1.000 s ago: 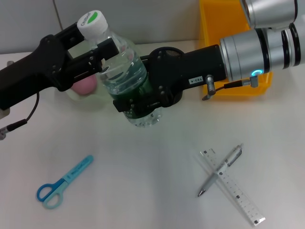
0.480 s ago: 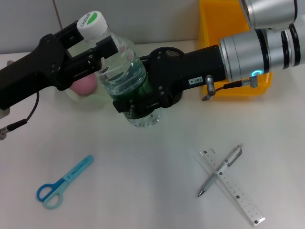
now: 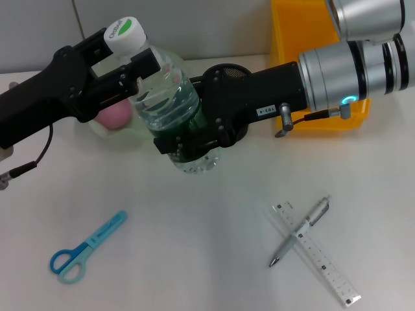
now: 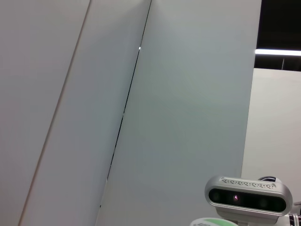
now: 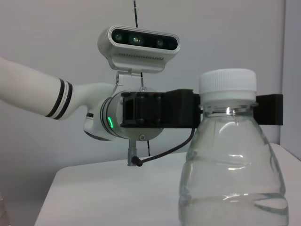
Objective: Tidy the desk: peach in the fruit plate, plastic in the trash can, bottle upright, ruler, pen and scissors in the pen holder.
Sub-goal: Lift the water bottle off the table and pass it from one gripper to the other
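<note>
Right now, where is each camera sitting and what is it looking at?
Head view: looks down at the desk; shows both arms, left claw at the bottle neck, right claw around its body.
Left wrist view: aims up at the wall and head camera; no claw shows.
Right wrist view: faces bottle, left claw and head camera.
Both wrist views share the head camera.

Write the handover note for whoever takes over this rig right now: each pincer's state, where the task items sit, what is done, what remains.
Left pincer: closed on the neck of the bottle, just under the cap.
Right pincer: closed around the bottle's lower body.
The bottle is nearly upright, still held by both.
Done: the peach sits in the fruit plate.
Left: release the bottle; the scissors, pen and ruler still lie on the desk, the pen crossing the ruler.
Pen holder mostly hidden; no plastic or trash can identifiable.
</note>
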